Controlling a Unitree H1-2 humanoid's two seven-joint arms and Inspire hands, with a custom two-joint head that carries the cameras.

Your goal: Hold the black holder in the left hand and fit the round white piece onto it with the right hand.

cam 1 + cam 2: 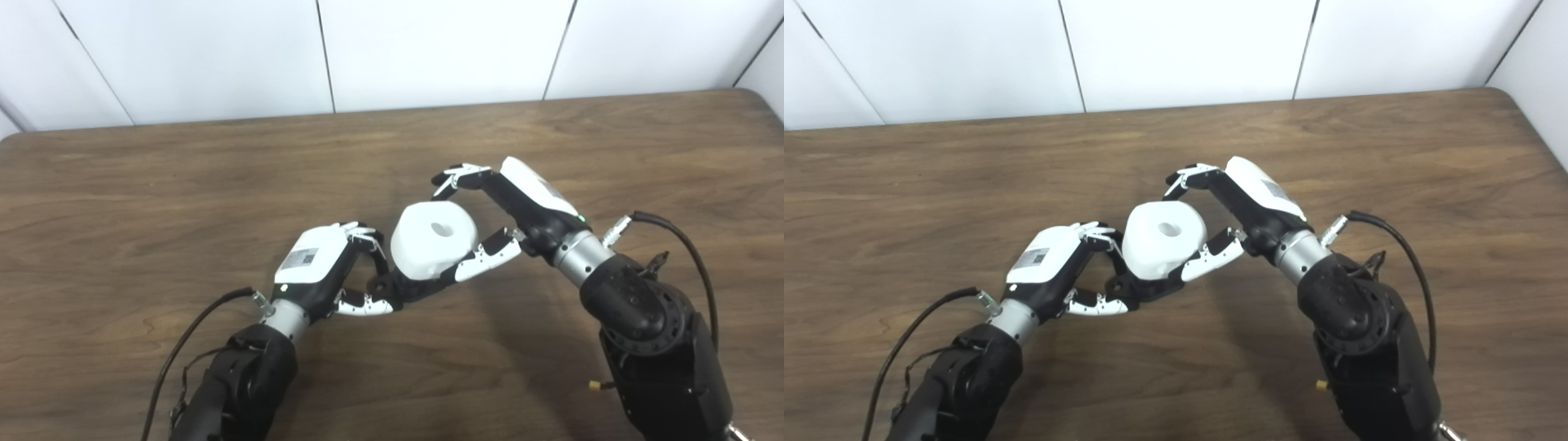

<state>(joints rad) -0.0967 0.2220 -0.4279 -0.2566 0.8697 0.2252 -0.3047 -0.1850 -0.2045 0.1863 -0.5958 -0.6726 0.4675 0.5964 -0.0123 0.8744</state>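
Round white piece [433, 240] on holder [404, 288], mid-table [122, 184], between hands.

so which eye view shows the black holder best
The left eye view, slightly: the black holder shows a bit more of its body below the round white piece, gripped by the left hand. The right eye view shows the same part, a little more covered.

Bright, even light; soft shadows

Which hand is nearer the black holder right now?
Left. The left hand grips the black holder from its left side. The right hand is on the round white piece sitting above the holder, with only a lower finger close to it.
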